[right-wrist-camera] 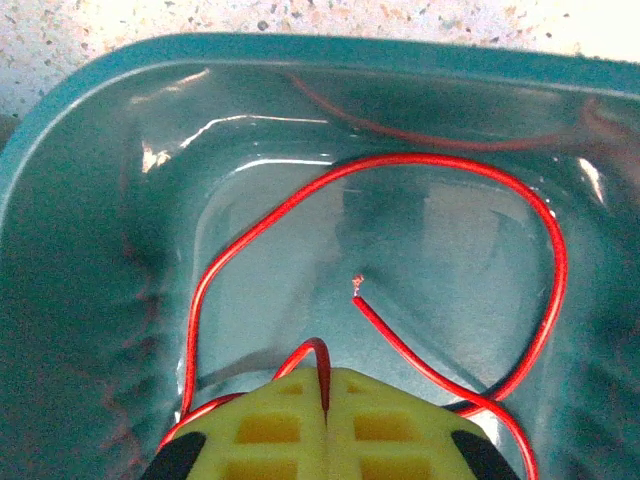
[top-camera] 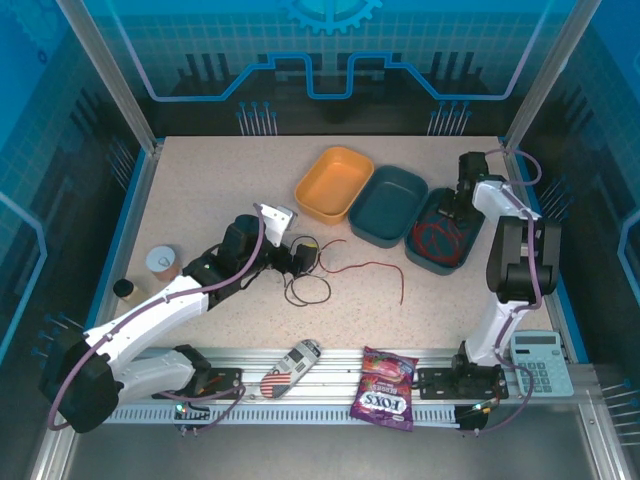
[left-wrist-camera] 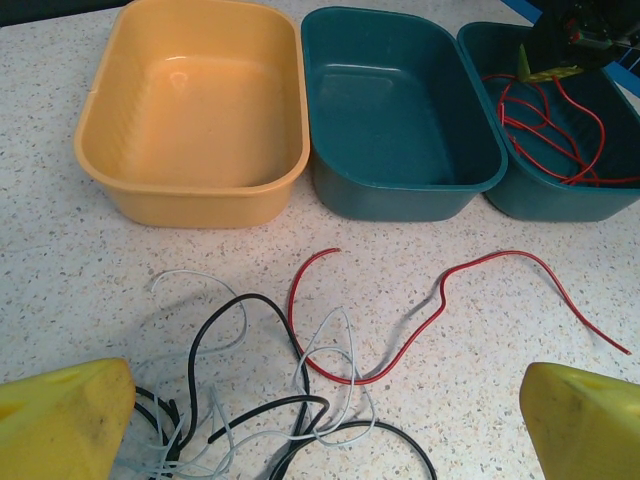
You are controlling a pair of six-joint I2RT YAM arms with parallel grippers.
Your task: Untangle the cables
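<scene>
Now: right gripper (right-wrist-camera: 325, 385) pinches coiled red cable (right-wrist-camera: 555, 260) inside end tub (left-wrist-camera: 560, 200), just right of the middle teal tub (left-wrist-camera: 400, 200). Left gripper (left-wrist-camera: 327, 415) gapes wide above tangled black cable (left-wrist-camera: 205, 335) and white cable (left-wrist-camera: 340, 330), in front of the yellow tub, with loose red cable (left-wrist-camera: 440, 300) beside them

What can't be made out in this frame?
- Left wrist: black cable and white cable run off the bottom edge, so the tangle is cut off.
- Right wrist: red cable disappears into the shut right gripper.
- Top: white cable is too thin to trace.
</scene>
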